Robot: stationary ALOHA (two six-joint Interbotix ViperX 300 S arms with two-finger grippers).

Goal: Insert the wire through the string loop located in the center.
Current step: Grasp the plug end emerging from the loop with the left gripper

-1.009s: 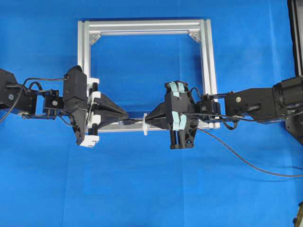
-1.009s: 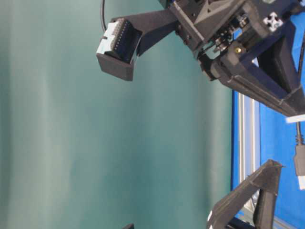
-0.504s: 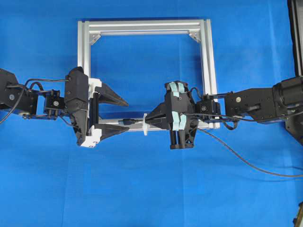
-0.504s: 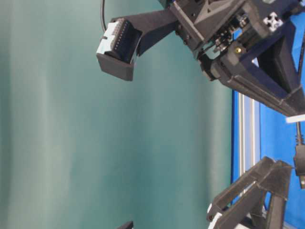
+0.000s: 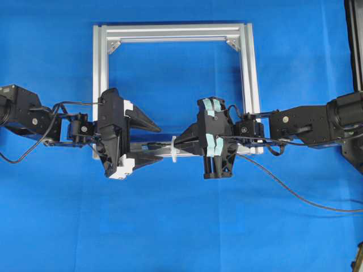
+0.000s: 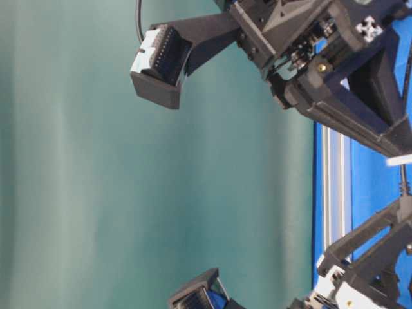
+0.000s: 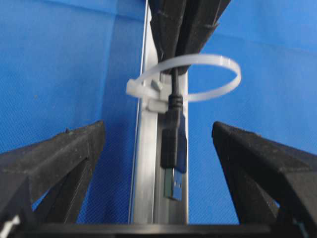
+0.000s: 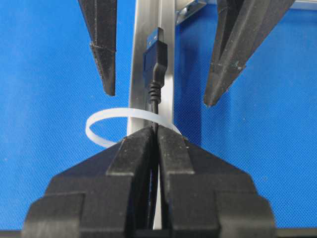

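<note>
The wire [image 5: 295, 192] is a thin black cable ending in a USB plug [image 7: 173, 148]. It runs through the white string loop [image 7: 233, 74] on the frame's near bar, and the plug lies past the loop along the bar [image 8: 154, 54]. My right gripper [image 8: 155, 130] is shut on the wire just behind the loop [image 8: 96, 124]. In the overhead view its tip [image 5: 178, 146] touches the loop [image 5: 174, 149]. My left gripper [image 7: 157, 128] is open wide, one finger on each side of the plug and touching nothing. Its tips [image 5: 159, 143] stop just left of the loop.
The silver aluminium frame [image 5: 173, 31] lies flat on the blue mat, with corner brackets [image 5: 113, 45] at its far corners. The wire's slack trails off to the right across the mat. A black stand [image 5: 354, 34] rises at the right edge.
The left gripper opened from shut at the plug, then slid right so its fingers straddle the plug. The right gripper and the wire have not moved.
</note>
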